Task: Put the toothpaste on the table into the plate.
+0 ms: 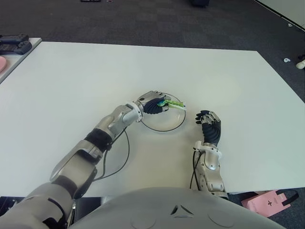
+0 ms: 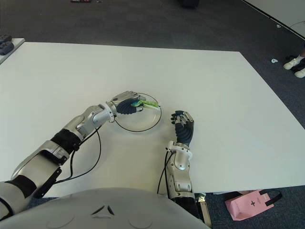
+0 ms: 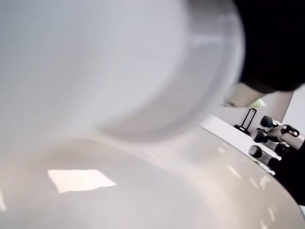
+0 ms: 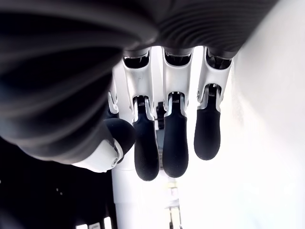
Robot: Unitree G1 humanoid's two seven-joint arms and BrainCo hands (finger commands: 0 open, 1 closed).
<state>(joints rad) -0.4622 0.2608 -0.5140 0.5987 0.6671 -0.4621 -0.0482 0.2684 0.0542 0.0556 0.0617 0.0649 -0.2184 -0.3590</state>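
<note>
While left hand (image 1: 153, 105) grips toothpaste (image 1: 172, 103) over plate (image 1: 164, 127) — right hand (image 1: 210, 125) beside, fingers relaxed

White table (image 1: 228, 76) fills most of view, dark carpet floor (image 1: 143, 24) beyond far edge. Black controllers (image 1: 14, 44) on second surface at far left, pink item (image 1: 2, 62) just beside them (cut off by frame edge). Pink bag (image 2: 248, 202) on floor near right corner. White shoes (image 2: 295, 67) on floor, far right.
</note>
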